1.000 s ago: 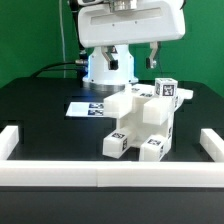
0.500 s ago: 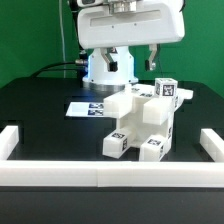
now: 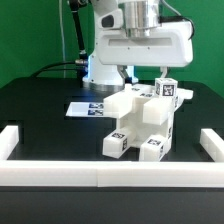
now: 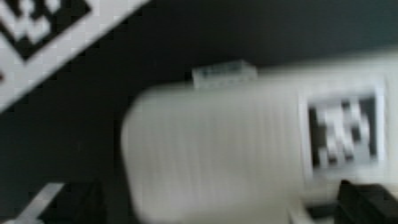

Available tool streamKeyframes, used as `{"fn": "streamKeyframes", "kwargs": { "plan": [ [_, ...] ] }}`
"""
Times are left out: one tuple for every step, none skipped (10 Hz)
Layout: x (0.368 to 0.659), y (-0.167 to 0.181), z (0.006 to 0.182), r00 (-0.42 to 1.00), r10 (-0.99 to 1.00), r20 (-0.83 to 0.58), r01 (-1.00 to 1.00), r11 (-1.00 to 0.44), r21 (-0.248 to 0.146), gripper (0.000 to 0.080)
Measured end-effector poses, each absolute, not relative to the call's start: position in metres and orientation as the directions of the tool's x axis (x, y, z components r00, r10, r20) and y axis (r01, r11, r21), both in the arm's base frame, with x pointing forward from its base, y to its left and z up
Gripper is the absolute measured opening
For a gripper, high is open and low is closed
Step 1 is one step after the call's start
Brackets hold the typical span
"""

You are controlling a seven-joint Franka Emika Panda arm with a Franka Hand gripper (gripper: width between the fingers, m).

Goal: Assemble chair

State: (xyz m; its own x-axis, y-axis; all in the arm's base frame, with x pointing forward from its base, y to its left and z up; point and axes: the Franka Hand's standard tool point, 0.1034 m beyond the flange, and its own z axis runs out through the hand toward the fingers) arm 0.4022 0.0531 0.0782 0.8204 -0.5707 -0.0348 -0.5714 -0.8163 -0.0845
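Note:
The white blocky chair (image 3: pixel 143 122) lies on the black table, with black-and-white tags on its leg ends and on its top piece (image 3: pixel 168 90). My gripper (image 3: pixel 143 74) hangs open just above the chair's back part, its two fingers (image 3: pixel 160 72) spread wide and touching nothing. The wrist view is blurred. It shows a white chair piece (image 4: pixel 222 140) with a tag (image 4: pixel 338 125), filling the space under the gripper (image 4: pixel 205 205). The dark fingertips (image 4: pixel 365 196) stand on either side of that piece.
The marker board (image 3: pixel 86 107) lies flat on the table behind the chair, toward the exterior view's left, and also shows in the wrist view as the marker board (image 4: pixel 45 30). A white rail (image 3: pixel 110 174) borders the table's front and sides. The robot base (image 3: pixel 105 65) stands at the back.
The gripper has come down from higher up to just above the chair, still open. The chair has not moved.

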Motion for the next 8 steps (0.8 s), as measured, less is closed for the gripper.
{"fn": "streamKeyframes", "kwargs": {
  "plan": [
    [0.4031,0.0513,0.075,0.83,-0.557,-0.034,-0.558,-0.826,-0.078,0.0648],
    [0.4032,0.0508,0.0743,0.829,-0.559,-0.035,-0.56,-0.825,-0.076,0.0648],
    [0.403,0.0511,0.0743,0.829,-0.558,-0.035,-0.559,-0.826,-0.076,0.0648],
    [0.403,0.0507,0.0746,0.83,-0.557,-0.036,-0.558,-0.826,-0.077,0.0648],
    [0.4042,0.0493,0.0777,0.83,-0.556,-0.041,-0.557,-0.826,-0.083,0.0648],
    [0.4034,0.0483,0.077,0.83,-0.556,-0.038,-0.557,-0.826,-0.082,0.0648],
    [0.4019,0.0476,0.0748,0.83,-0.557,-0.038,-0.558,-0.826,-0.076,0.0648],
    [0.4007,0.0477,0.0749,0.833,-0.552,-0.036,-0.553,-0.83,-0.077,0.0648]
  ]
}}
